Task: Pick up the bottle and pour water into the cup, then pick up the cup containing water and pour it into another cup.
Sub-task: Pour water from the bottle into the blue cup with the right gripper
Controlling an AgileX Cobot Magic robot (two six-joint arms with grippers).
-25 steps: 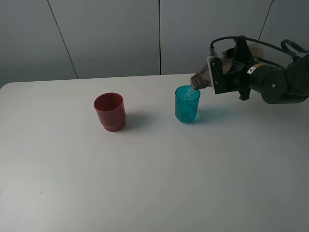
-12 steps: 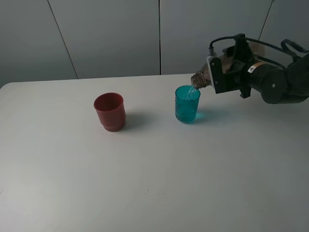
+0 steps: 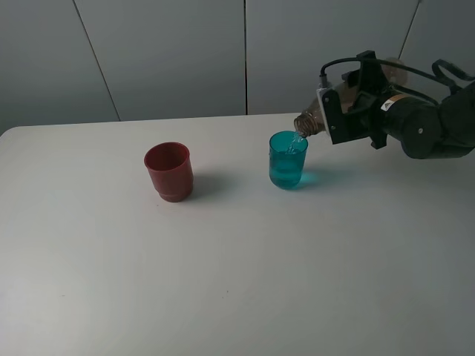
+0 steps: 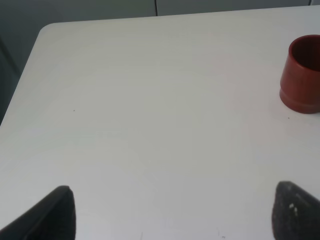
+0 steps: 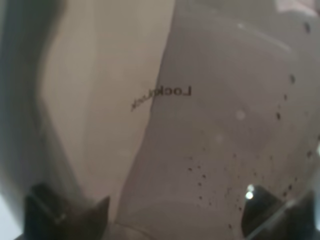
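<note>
The right pincer [image 3: 347,104] is clamped on the smoky bottle [image 3: 310,121]. The bottle is tilted neck-down, with its mouth just above the rim of the teal cup [image 3: 287,167], and water [image 3: 295,139] runs into that cup. The red cup [image 3: 169,172] stands upright on the table [image 3: 237,282], well apart from the teal cup. The left pincer [image 4: 177,215] stands wide and holds nothing.

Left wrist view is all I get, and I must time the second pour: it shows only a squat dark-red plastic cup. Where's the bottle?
Observer: The tall smoky grey-brown translucent plastic bottle is tilted in the right gripper, neck over the small teal translucent plastic tumbler.
Operator: Water flowing?
Observer: Yes, a thin stream seems to run into the tumbler.
Operator: Tumbler near my cup?
Observer: Apart from the dark-red cup, to its right in the high view.
</note>
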